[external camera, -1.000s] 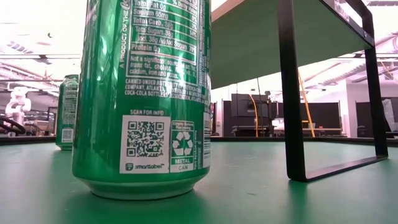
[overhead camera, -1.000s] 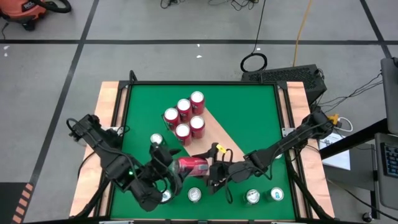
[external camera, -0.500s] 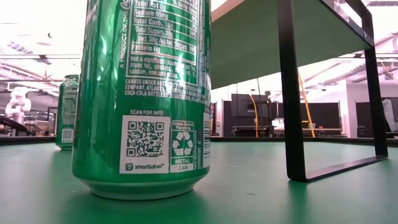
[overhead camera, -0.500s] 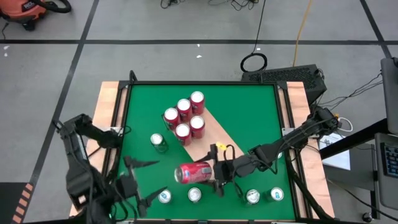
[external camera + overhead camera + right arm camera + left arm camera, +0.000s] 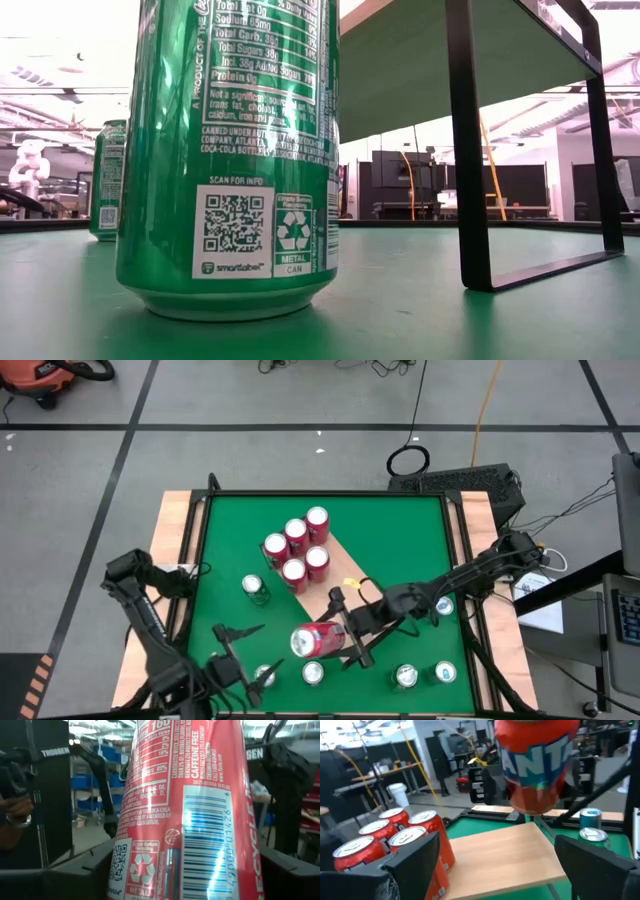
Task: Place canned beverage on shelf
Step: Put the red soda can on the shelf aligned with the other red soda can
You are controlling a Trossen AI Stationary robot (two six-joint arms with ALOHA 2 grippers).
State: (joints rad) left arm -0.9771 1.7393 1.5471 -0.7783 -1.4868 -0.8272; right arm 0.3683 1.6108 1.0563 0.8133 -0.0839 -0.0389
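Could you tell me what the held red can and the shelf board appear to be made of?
The red can, held in the right gripper, looks like thin glossy printed metal: bright glare streaks and a recycling mark. The shelf looks like matte light wood-grain board, perhaps laminate, on dark, probably metal legs.

Five red cans [image 5: 297, 546] crowd the shelf's [image 5: 345, 582] 11 o'clock end, leaving its bare wood open toward 5 o'clock. There the right end effector [image 5: 348, 640], clamped on a red can [image 5: 317, 641], blocks the edge. Green cans [image 5: 405, 676] line the desk's [image 5: 400, 540] 6 o'clock rim; the 1 o'clock quarter lies open.
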